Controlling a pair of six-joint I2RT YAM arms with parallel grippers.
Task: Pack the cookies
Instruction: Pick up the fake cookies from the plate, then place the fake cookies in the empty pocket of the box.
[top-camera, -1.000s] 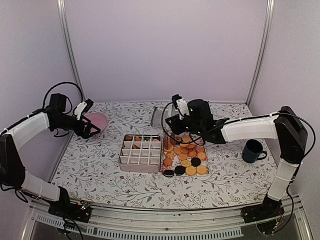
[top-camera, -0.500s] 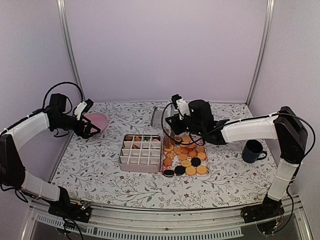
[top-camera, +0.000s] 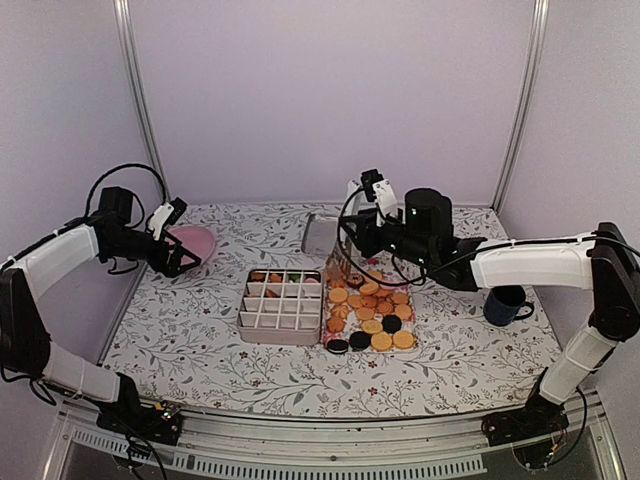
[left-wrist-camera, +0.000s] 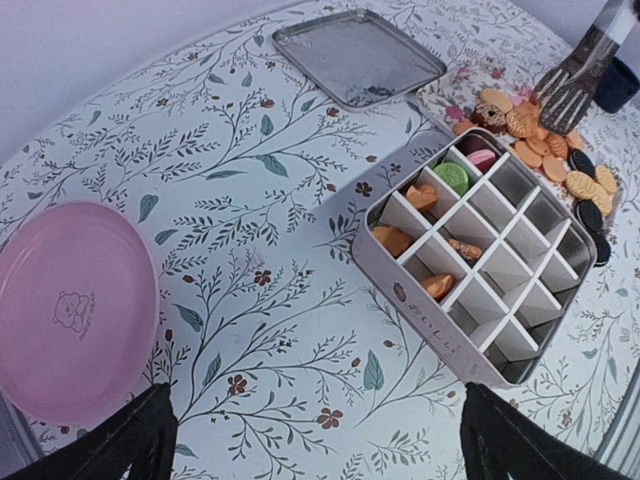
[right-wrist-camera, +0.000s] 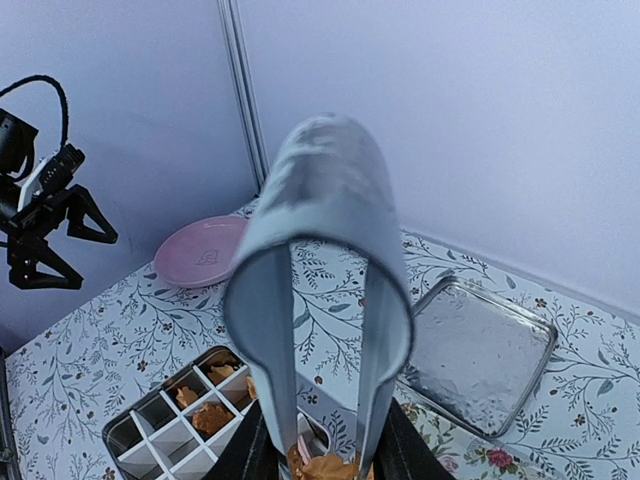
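The cookies (top-camera: 372, 310) lie in a loose pile right of a white divided box (top-camera: 282, 305); most are golden, a few black. In the left wrist view the box (left-wrist-camera: 480, 255) holds several cookies, one green and one pink, in its far cells. My right gripper (top-camera: 372, 238) is shut on metal tongs (top-camera: 345, 255), whose tips hang over the pile's far edge. In the right wrist view a golden cookie (right-wrist-camera: 328, 467) shows between the tong (right-wrist-camera: 320, 250) tips; I cannot tell if it is pinched. My left gripper (top-camera: 185, 255) is open and empty by the pink plate.
A pink plate (top-camera: 192, 242) sits at the far left, a metal lid (top-camera: 318, 235) lies behind the box, and a dark blue mug (top-camera: 505, 302) stands at the right. In the left wrist view the plate (left-wrist-camera: 70, 310) is close on the left.
My right arm has drawn back to the right and risen, lifting the tongs from low over the pile. The left arm has not moved.
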